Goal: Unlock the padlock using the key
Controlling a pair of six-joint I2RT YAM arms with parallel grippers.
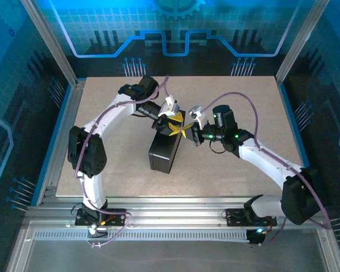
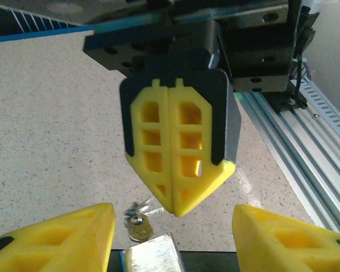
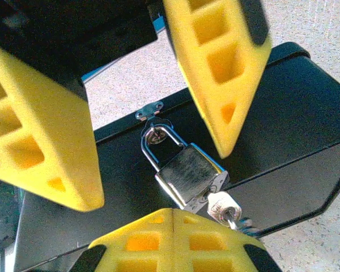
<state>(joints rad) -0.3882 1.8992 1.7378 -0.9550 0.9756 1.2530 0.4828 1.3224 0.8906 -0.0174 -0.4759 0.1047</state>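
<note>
The padlock point(image 3: 190, 173) is small with a silvery body, and its shackle passes through the hasp point(image 3: 153, 131) of a black box point(image 3: 283, 119). The key point(image 3: 221, 207) sits in the padlock's keyhole, with a ring hanging from its head. My right gripper point(image 3: 174, 214) is shut, its tips just below the padlock's body and beside the key, gripping nothing. My left gripper point(image 2: 173, 241) is open, with a finger point(image 3: 45, 136) on each side of the padlock and apart from it. In the left wrist view the padlock point(image 2: 153, 255) and the key point(image 2: 139, 228) lie below the shut right gripper point(image 2: 175, 207).
The black box point(image 1: 164, 150) lies mid-table on the speckled beige tabletop point(image 1: 243, 102), both arms meeting at its far end. An aluminium rail point(image 1: 158, 218) runs along the near edge, and frame posts stand at the corners.
</note>
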